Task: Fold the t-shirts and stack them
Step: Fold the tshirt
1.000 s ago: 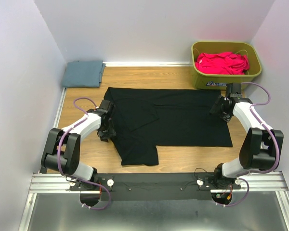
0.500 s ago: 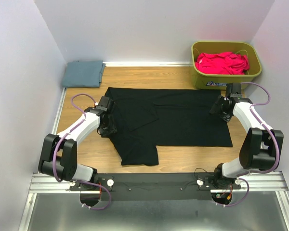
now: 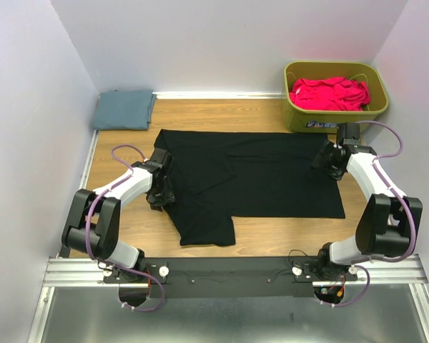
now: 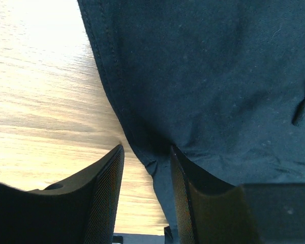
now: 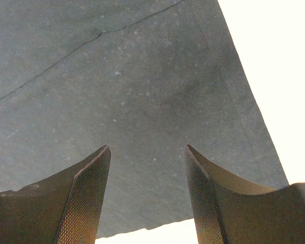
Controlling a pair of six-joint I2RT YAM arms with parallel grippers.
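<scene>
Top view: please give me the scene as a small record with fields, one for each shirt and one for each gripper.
black shirt: spread flat on the table
blue-grey shirt: folded, far left corner
pink shirt: crumpled in the green tub
left gripper: open, astride the black shirt's left hem
right gripper: open, over the black shirt's right edge
</scene>
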